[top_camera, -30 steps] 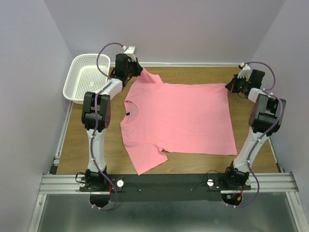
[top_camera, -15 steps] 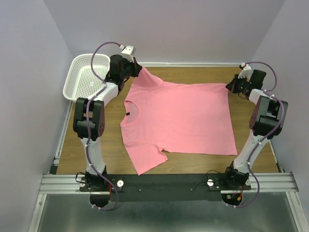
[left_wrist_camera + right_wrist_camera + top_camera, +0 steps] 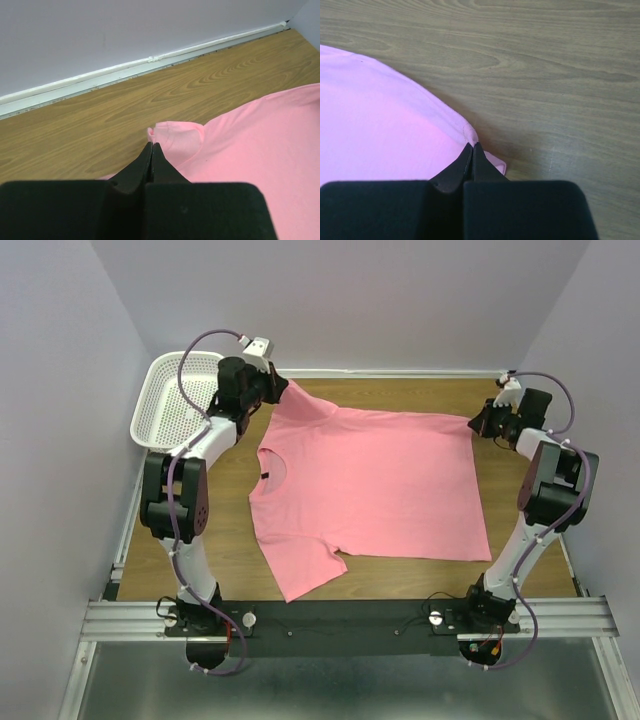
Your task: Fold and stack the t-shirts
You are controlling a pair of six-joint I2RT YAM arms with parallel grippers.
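Note:
A salmon-pink t-shirt [image 3: 370,480] lies spread on the wooden table, neck to the left, hem to the right. My left gripper [image 3: 283,390] is shut on its far sleeve, whose tip is lifted off the table. In the left wrist view the left gripper [image 3: 151,145] pinches the sleeve's pink edge [image 3: 172,137]. My right gripper [image 3: 476,423] is shut on the far hem corner. In the right wrist view the right gripper [image 3: 471,145] nips that corner of the t-shirt [image 3: 380,125], low over the wood.
A white mesh basket [image 3: 175,400] stands at the far left corner, close behind the left arm. The back wall and its white skirting [image 3: 125,67] run just beyond the sleeve. Bare wood [image 3: 560,75] lies to the right of the hem corner.
The left arm has swung left and towards the front, raising the gripped sleeve slightly away from the far edge. The right gripper has moved very little, still holding the hem corner.

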